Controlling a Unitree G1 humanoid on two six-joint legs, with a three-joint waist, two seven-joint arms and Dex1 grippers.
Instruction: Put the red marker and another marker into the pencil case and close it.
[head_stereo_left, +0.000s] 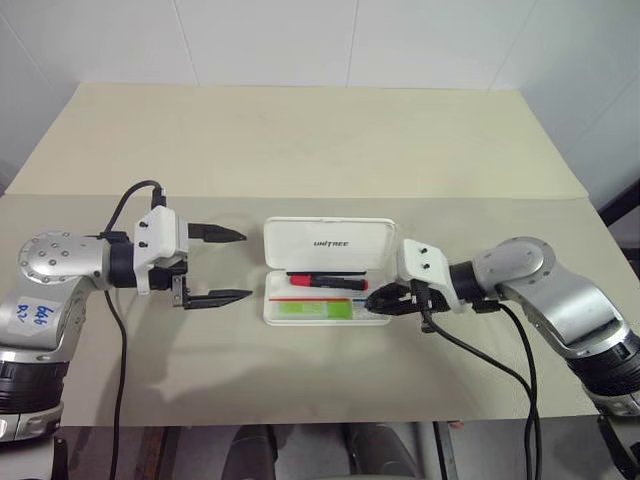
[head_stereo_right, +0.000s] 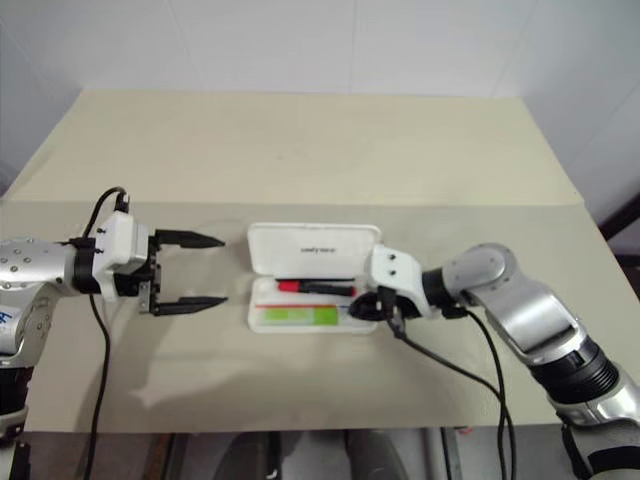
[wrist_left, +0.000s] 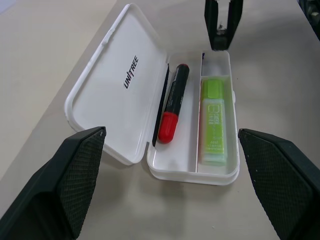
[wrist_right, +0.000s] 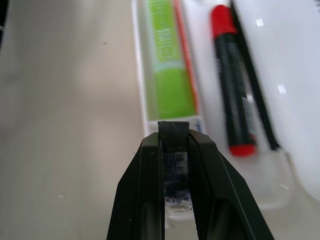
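Note:
The white pencil case (head_stereo_left: 274, 315) lies open at the table's middle, its lid (wrist_left: 117, 80) with the dark print folded back flat. Inside, the red marker (wrist_left: 172, 107) lies in the compartment by the hinge, and the light green marker (wrist_left: 213, 120) in the front one. My left gripper (head_stereo_left: 248, 265) stands open just left of the case, touching nothing. At the case's right end my right gripper (head_stereo_left: 372, 300) is over the base's edge, shut on a small black clip-like piece (wrist_right: 173, 131).
The beige table (head_stereo_left: 300, 150) stretches far behind the case. Its front edge runs close below both arms. Black cables (head_stereo_left: 480, 355) hang from each wrist over the table. White walls stand behind.

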